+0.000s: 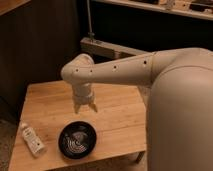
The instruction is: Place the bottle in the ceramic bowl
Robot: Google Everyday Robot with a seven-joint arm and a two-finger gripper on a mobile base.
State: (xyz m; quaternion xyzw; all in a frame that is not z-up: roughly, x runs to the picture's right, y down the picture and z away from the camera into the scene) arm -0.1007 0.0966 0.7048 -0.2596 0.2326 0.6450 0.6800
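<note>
The bottle (pixel 31 139) lies on its side at the front left of the wooden table (pixel 115 115), white cap toward the back. The black ceramic bowl (pixel 77 139), with whitish swirl lines inside, sits near the table's front edge to the right of the bottle. My gripper (pixel 85 108) hangs pointing down over the table, just behind and above the bowl, with nothing in it. Its two fingers (pixel 93 107) stand a little apart. The bottle is well to the gripper's left and nearer the front.
My white arm (pixel 125 70) reaches in from the right, and its bulky body (pixel 182 115) covers the table's right side. A dark wall and a grey metal rail (pixel 107 48) stand behind the table. The floor (pixel 6 137) shows at the left.
</note>
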